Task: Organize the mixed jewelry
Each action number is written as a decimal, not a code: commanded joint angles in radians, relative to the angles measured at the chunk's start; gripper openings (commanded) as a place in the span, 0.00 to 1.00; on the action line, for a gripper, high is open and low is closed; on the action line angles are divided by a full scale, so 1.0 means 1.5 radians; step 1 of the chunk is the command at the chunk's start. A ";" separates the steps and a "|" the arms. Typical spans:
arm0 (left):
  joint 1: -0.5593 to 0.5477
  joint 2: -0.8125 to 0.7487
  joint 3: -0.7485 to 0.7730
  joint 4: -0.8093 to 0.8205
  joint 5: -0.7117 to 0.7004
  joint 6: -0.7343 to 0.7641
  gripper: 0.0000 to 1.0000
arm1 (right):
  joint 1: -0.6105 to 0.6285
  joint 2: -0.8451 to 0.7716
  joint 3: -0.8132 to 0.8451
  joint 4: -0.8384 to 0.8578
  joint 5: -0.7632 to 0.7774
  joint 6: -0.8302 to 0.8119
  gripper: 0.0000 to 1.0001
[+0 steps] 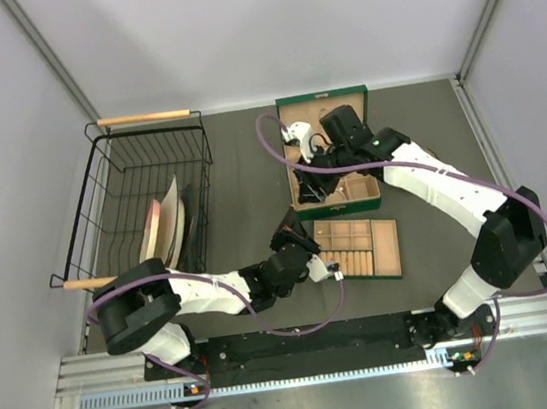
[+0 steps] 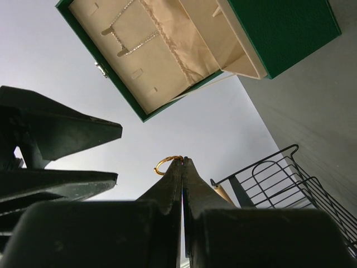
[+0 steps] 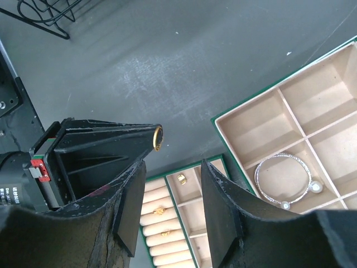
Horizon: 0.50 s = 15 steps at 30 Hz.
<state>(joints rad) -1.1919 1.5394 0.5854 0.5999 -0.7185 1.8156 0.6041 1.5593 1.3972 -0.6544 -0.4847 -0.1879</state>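
Note:
My left gripper (image 1: 291,234) is shut on a thin gold ring (image 2: 167,162), pinched at its fingertips (image 2: 183,161) and held above the table. The same ring (image 3: 158,138) shows at the left gripper's tip in the right wrist view. My right gripper (image 1: 310,188) is open and empty (image 3: 173,164), hovering close above the left gripper. Below it lies a tan insert tray (image 3: 170,192) with ring rolls holding two gold rings (image 3: 159,211) and a small gold piece (image 3: 181,179) in a compartment. The tray (image 1: 388,248) lies just right of the left gripper.
A green jewelry box (image 1: 324,99) stands open at the back centre, with a silver bracelet (image 3: 284,178) in one compartment and a chain (image 2: 134,42) in its lid. A black wire basket (image 1: 149,180) with plates stands at the left.

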 commanded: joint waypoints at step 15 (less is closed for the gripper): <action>-0.004 -0.026 0.029 -0.035 -0.006 -0.035 0.00 | 0.070 0.017 0.006 0.021 0.066 -0.001 0.41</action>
<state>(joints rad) -1.1931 1.5337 0.5926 0.5369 -0.7197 1.7782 0.6815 1.5669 1.3960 -0.6521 -0.4080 -0.1883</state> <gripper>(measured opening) 0.009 0.421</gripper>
